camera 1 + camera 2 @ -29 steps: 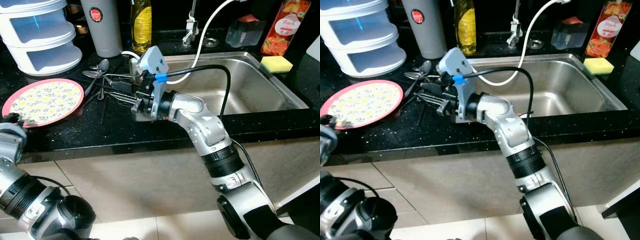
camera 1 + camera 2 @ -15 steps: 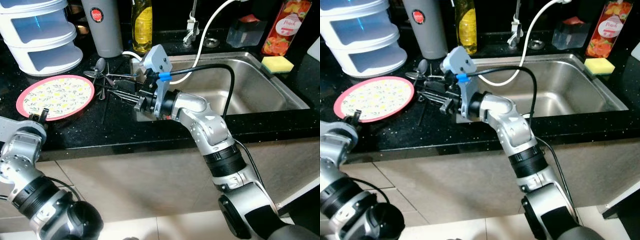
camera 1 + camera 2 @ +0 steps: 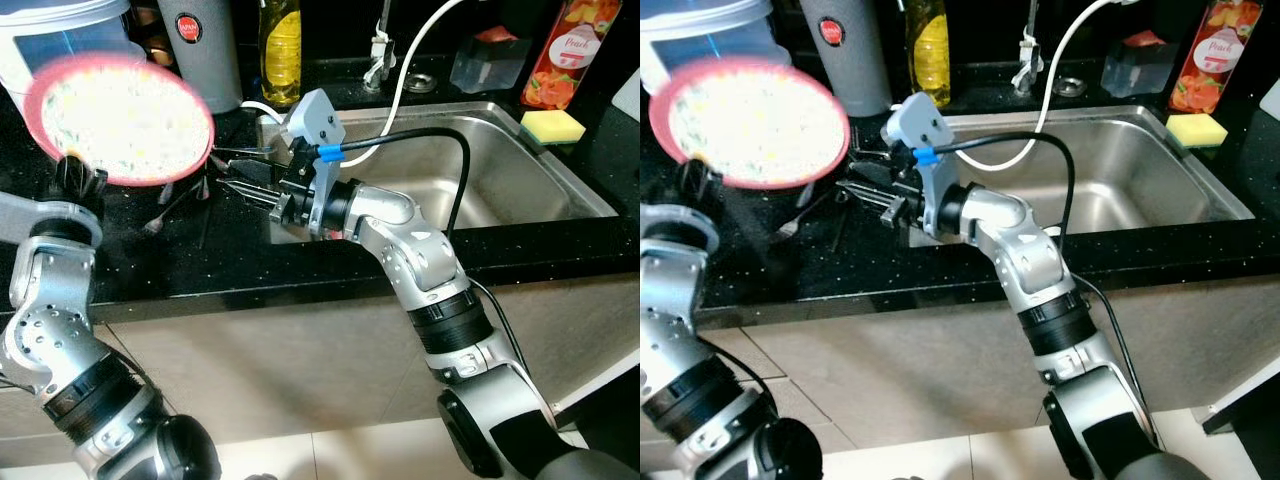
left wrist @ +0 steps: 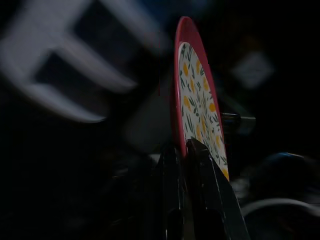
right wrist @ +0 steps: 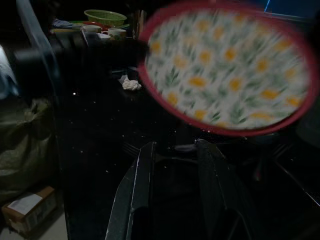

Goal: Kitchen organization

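Observation:
A pink-rimmed plate (image 3: 120, 115) with a yellow flower print hangs tilted above the black counter, blurred. My left gripper (image 3: 75, 178) is shut on its lower rim; in the left wrist view the black fingers (image 4: 200, 165) clamp the plate (image 4: 197, 100) edge-on. My right gripper (image 3: 240, 188) hovers low over a scatter of spoons and forks (image 3: 180, 195) on the counter left of the sink. Its fingers (image 5: 142, 170) stand open, with the plate (image 5: 225, 70) beyond them. Whether they touch a utensil I cannot tell.
A steel sink (image 3: 500, 170) lies to the right, with a white hose (image 3: 420, 60) looping into it. At the back stand a white stacked container (image 3: 60, 30), a grey flask (image 3: 195, 50) and a yellow bottle (image 3: 281, 45). A sponge (image 3: 553, 127) and a juice carton (image 3: 570, 50) sit far right.
My left gripper has lifted the plate off the counter and tipped it up toward the back left. The right arm has hardly moved.

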Available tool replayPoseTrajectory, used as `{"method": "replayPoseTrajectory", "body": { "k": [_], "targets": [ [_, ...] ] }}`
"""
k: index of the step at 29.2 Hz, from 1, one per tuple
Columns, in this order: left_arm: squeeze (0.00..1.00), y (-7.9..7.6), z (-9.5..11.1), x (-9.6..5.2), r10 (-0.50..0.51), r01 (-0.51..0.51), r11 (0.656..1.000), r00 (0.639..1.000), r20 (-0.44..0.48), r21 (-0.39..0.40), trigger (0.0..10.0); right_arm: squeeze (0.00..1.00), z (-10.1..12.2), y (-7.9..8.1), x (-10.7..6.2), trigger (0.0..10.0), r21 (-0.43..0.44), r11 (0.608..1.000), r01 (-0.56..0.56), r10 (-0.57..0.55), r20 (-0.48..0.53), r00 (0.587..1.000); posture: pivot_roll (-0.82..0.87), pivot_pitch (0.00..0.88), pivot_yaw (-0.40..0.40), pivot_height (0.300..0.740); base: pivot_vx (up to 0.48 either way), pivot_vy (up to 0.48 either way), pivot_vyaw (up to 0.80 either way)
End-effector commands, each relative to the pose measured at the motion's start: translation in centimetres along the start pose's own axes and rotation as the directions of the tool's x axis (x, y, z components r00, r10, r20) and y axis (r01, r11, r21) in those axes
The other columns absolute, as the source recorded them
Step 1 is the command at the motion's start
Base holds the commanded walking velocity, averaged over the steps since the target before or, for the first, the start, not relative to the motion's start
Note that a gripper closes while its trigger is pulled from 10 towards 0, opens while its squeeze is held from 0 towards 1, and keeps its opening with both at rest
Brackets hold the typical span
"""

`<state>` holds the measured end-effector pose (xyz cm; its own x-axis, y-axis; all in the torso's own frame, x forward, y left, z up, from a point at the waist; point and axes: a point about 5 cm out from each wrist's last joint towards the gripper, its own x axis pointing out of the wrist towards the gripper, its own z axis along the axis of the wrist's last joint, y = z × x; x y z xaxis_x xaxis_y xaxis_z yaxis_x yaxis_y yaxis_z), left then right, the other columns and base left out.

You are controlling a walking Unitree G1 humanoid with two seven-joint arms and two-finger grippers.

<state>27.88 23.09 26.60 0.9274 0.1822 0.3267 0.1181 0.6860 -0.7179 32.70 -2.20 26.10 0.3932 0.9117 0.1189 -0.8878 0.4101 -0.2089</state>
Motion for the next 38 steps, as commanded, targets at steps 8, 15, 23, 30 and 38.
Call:
{"method": "replayPoseTrajectory", "body": {
  "k": [8,15,23,30,38],
  "targets": [
    [0.0,-3.0,-4.6,1.4,-0.208,0.219,0.976,0.949,-0.237,0.02,10.0,0.0,0.8,-1.8,-0.8,10.0,0.013,0.988,0.152,-0.152,0.032,0.988,0.08,0.0,0.026,0.74,0.0,0.0,0.0],
    [0.0,-2.1,-11.5,2.6,-0.059,0.177,0.963,0.875,-0.481,0.203,10.0,0.0,1.9,-3.6,-1.5,10.0,0.006,0.962,0.274,-0.274,0.068,0.959,0.04,0.0,0.038,0.74,0.0,0.0,0.0],
    [0.0,-0.7,-12.8,3.1,0.034,0.103,0.968,0.846,-0.531,0.227,10.0,0.0,2.0,-3.6,-1.5,10.0,0.007,0.959,0.284,-0.284,0.072,0.956,0.04,0.0,0.039,0.74,0.0,0.0,0.0],
    [1.0,0.7,-14.0,4.6,0.175,0.016,0.942,0.83,-0.53,0.335,10.0,0.0,1.9,-3.4,-1.6,10.0,0.006,0.959,0.285,-0.284,0.064,0.957,0.02,0.0,0.038,0.74,0.0,0.0,0.0],
    [0.0,-2.3,-9.1,5.1,-0.01,0.125,0.923,0.953,-0.303,0.364,10.0,0.0,2.0,-3.0,-1.6,10.0,0.017,0.957,0.288,-0.289,0.076,0.954,0.04,0.0,0.057,0.74,0.0,0.0,0.0]
  ]
}}
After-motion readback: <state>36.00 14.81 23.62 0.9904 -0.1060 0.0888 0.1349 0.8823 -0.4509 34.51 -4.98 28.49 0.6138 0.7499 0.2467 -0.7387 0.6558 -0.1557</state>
